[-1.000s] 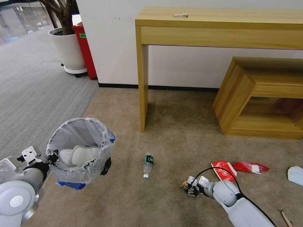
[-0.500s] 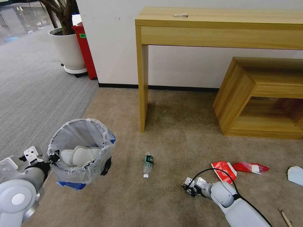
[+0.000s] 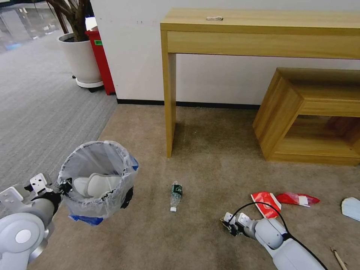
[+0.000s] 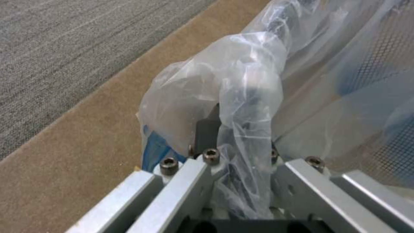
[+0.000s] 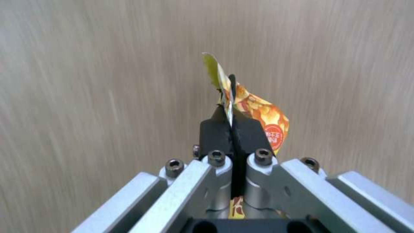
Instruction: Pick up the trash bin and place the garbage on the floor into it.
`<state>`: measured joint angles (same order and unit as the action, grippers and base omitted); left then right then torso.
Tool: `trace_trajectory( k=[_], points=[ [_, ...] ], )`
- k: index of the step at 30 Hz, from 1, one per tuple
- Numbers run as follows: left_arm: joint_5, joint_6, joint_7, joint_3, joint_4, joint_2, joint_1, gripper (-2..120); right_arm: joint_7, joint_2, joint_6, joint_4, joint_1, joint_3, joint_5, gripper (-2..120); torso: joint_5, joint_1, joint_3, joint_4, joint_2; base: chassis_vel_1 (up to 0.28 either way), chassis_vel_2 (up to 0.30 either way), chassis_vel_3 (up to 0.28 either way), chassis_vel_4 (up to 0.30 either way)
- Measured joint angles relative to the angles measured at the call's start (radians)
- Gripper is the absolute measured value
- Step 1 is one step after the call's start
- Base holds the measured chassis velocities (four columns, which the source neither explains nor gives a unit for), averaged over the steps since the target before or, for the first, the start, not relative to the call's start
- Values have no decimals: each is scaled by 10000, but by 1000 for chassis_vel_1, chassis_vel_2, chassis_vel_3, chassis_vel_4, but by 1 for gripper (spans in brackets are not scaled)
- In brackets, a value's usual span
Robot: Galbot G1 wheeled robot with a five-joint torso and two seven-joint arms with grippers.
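The trash bin [image 3: 98, 179], black with a crinkly clear liner, hangs over the beige floor [image 3: 210, 168] at the left. My left gripper [image 3: 64, 185] is shut on its near rim, and the liner [image 4: 241, 97] drapes over the fingers. A white slipper [image 3: 95, 185] lies inside the bin. Low at the right, my right gripper [image 3: 228, 224] is shut on a small orange-yellow wrapper [image 5: 258, 113], which sticks out past the fingertips. More garbage lies on the carpet: a small plastic bottle [image 3: 175, 195], two red wrappers [image 3: 266, 202] [image 3: 298, 198], a pale blue piece [image 3: 350, 208] and a wooden stick [image 3: 339, 258].
A tall wooden desk [image 3: 262, 33] stands against the wall, with its leg [image 3: 170, 105] near the bottle. A low wooden shelf unit [image 3: 311, 116] stands at the right. A potted plant [image 3: 78, 56] and a red box [image 3: 100, 56] stand at the far left beside grey ribbed carpet [image 3: 41, 105].
My right gripper has shut on the wrapper, risen a little and shifted slightly to the right. The left arm and the bin have shifted a little to the right.
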<state>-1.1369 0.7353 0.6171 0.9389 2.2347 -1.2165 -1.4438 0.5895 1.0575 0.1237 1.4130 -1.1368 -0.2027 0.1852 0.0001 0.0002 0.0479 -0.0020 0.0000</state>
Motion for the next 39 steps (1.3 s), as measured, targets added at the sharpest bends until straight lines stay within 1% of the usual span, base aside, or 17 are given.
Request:
trace_trajectory(
  k=[1,2,3,5,7,9,11,12,15,16,18,21,22,26,31,35,39],
  points=[
    [38,0,-3,-38,15,1,-20,0,78,1,-437,1,25,-19,-331,0,0,0,0,0,0,0,0,0,0],
    [116,0,-28,-133,55,14,-81,0,345,-16,-1466,101,79,-96,-1170,0,2,0,0,1,0,0,0,0,0],
    [141,0,-44,-190,80,23,-119,0,477,-50,-1847,234,98,-139,-1568,0,4,0,0,2,-1,0,0,0,0],
    [155,0,-45,-225,97,27,-142,0,562,-86,-2052,359,107,-170,-1833,0,2,0,0,1,0,0,0,0,0],
    [188,0,-23,-578,282,85,-295,0,1389,-461,-3024,1605,223,-317,-4044,0,-1,0,0,0,0,0,0,0,0],
    [189,0,-4,-644,311,96,-313,0,1605,-505,-3151,1797,265,-336,-4428,0,-1,0,0,0,0,0,0,0,0],
    [191,0,77,-910,415,180,-422,0,2765,-661,-3502,2672,449,-400,-6404,0,-2,0,0,2,0,0,0,0,0],
    [191,0,77,-910,415,180,-422,0,2765,-661,-3502,2672,449,-400,-6404,0,-2,0,0,2,0,0,0,0,0],
    [201,0,99,-1265,485,290,-568,0,3678,-750,-3461,3676,598,-378,-8330,0,-2,0,0,0,0,0,0,0,0],
    [201,0,99,-1265,485,290,-568,0,3678,-750,-3461,3676,598,-378,-8330,0,-2,0,0,0,0,0,0,0,0],
    [218,0,109,-1463,495,329,-617,0,3891,-718,-3302,4107,790,-285,-9342,0,-1,0,0,0,0,0,0,0,0],
    [219,0,111,-1632,499,354,-653,0,3918,-650,-3188,4322,985,-177,-9964,0,-1,0,0,0,0,0,0,0,0],
    [220,0,111,-1947,531,394,-711,0,3863,-546,-3026,4545,1309,92,-10726,0,-1,0,0,1,0,0,0,0,0],
    [277,0,110,-2472,616,392,-726,0,3385,-320,-2896,4845,1729,770,-11394,0,-1,0,0,0,0,0,0,0,0],
    [430,0,113,-2968,620,368,-694,0,3290,-116,-2873,4876,2110,1261,-11428,0,-1,0,0,2,0,0,0,0,0],
    [606,0,112,-3640,523,306,-579,0,3289,173,-2825,4790,2844,1885,-11463,0,-2,0,0,0,0,0,0,0,0],
    [675,0,93,-3856,406,278,-508,0,3290,467,-2806,4649,3272,2298,-11435,0,-3,0,0,1,0,0,0,0,0]
  ],
)
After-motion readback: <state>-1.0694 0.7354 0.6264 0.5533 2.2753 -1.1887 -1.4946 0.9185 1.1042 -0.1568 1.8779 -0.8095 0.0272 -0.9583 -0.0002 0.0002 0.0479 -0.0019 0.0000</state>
